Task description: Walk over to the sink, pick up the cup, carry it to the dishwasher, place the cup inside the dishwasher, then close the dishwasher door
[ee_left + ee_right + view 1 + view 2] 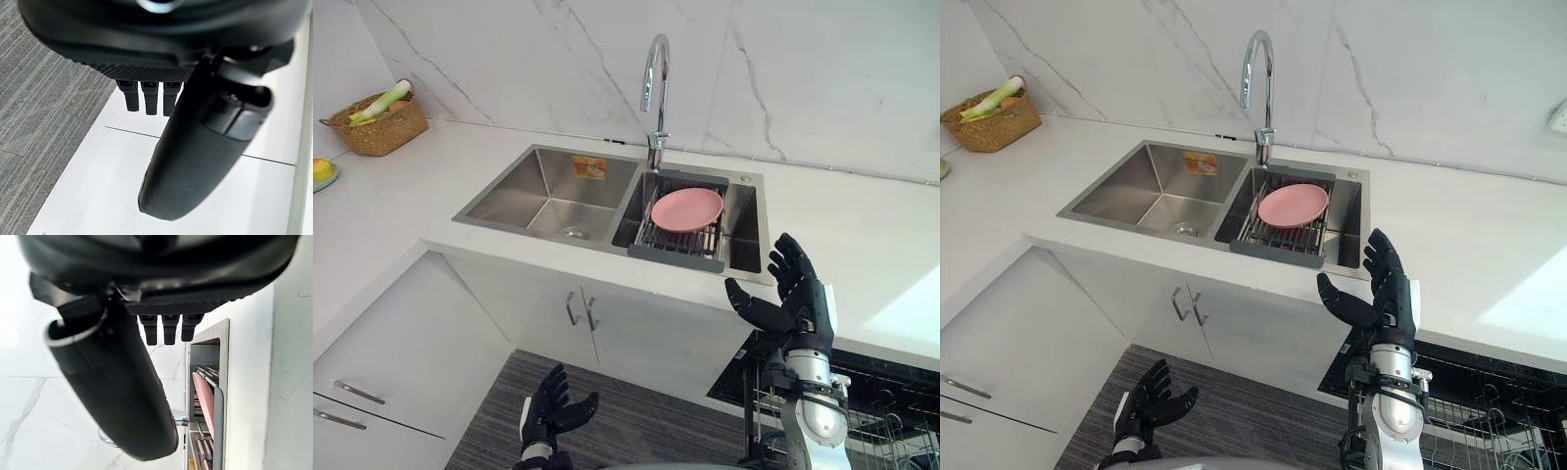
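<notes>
A steel double sink (pixel 499 217) is set in the white counter. In its right basin a dark dish rack (pixel 680 252) carries a pink plate (pixel 686 209), which also appears edge-on in the right wrist view (pixel 204 401). My right hand (pixel 798 294) is raised in front of the counter's edge, just right of the sink, fingers (pixel 168 330) straight and spread, holding nothing. My left hand (pixel 551 403) hangs low over the grey floor in front of the cabinets, open and empty, with its fingers (pixel 150 100) straight.
A chrome faucet (pixel 655 88) rises behind the sink. A wicker basket (pixel 380 122) with vegetables stands at the counter's back left. The open dishwasher with its wire rack (pixel 891 421) is at the lower right. Cabinet doors with handles (pixel 579 308) lie below the sink.
</notes>
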